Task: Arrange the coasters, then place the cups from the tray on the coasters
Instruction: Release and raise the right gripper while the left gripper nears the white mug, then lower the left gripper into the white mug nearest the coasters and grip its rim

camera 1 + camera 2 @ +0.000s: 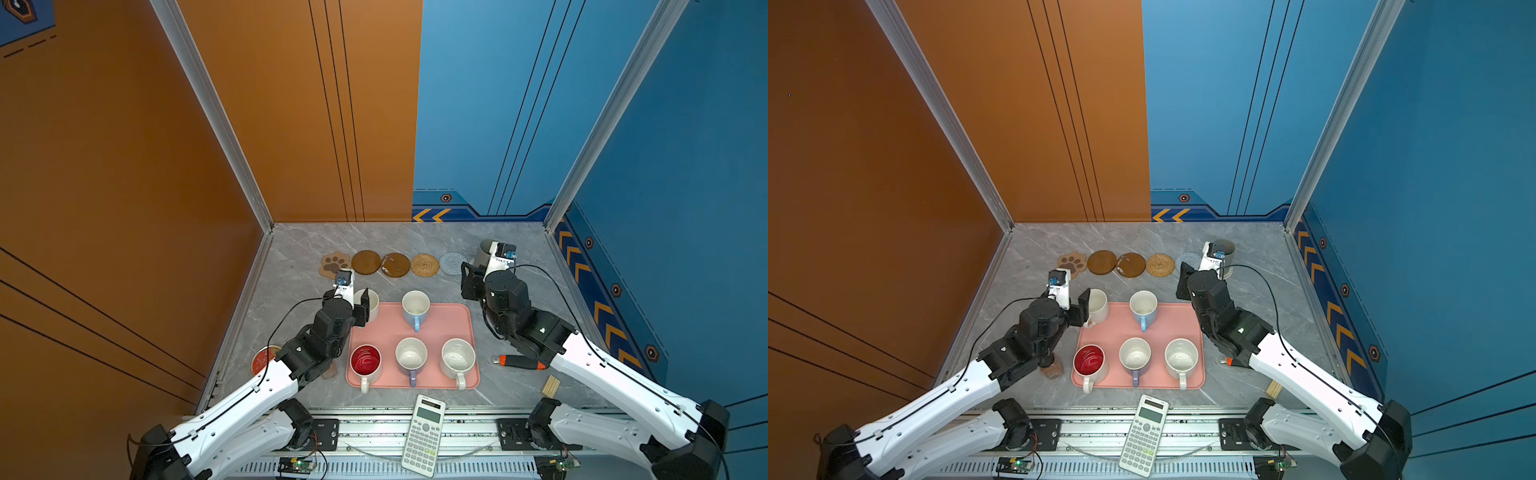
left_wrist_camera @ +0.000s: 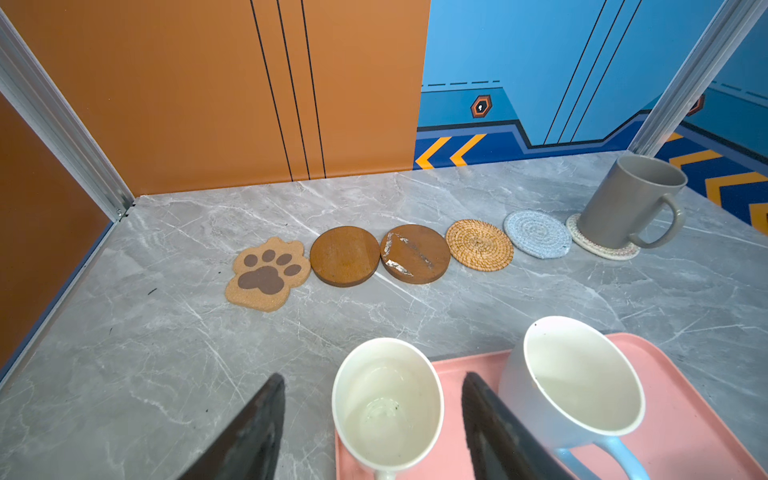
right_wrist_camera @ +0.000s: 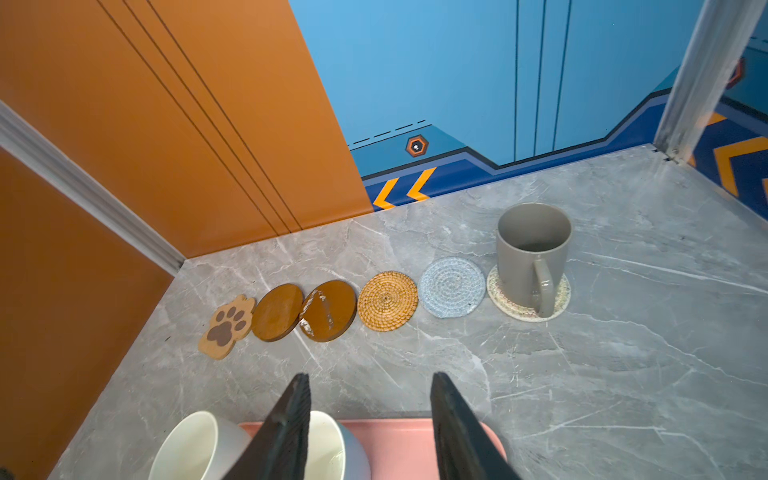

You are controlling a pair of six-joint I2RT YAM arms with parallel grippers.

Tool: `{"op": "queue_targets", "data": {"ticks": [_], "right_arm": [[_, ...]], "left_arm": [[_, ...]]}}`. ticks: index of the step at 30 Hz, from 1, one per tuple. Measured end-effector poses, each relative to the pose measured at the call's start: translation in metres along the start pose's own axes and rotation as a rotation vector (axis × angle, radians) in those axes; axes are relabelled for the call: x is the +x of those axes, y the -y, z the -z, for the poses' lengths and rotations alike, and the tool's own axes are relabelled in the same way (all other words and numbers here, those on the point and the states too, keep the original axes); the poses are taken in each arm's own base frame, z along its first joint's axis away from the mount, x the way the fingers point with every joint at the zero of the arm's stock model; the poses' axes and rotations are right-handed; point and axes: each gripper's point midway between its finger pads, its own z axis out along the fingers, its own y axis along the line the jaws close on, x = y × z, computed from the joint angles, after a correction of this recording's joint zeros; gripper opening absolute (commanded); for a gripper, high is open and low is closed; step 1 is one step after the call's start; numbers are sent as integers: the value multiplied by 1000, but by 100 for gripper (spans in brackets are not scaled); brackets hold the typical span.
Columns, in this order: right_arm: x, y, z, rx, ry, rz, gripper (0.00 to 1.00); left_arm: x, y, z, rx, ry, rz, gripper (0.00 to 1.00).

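Note:
Five bare coasters lie in a row at the back: paw, two brown discs, rattan and grey-blue. The grey cup stands on the whitish coaster. The pink tray holds the white, light blue, red-inside, lavender and speckled cups. My left gripper is open, its fingers well above the white cup with nothing between them. My right gripper is open and empty over the tray's far edge, short of the grey cup.
A calculator lies on the front rail. A red tin and a small brown jar sit left of the tray under my left arm. An orange-handled tool and a wooden piece lie right of it. Walls enclose three sides.

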Motion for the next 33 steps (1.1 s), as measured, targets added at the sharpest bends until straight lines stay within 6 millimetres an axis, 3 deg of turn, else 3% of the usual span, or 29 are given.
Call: {"op": "queue_targets", "data": {"ticks": [10, 15, 20, 33], "right_arm": [[12, 14, -12, 48, 2, -2, 48], [16, 30, -18, 89, 3, -12, 49], [22, 53, -25, 139, -3, -38, 48], [26, 65, -29, 127, -26, -79, 47]], "left_arm": [[5, -9, -8, -88, -98, -58, 68], [13, -15, -10, -124, -191, -93, 66], [30, -11, -7, -88, -281, -97, 65], [72, -9, 6, -49, -467, -106, 63]]}}
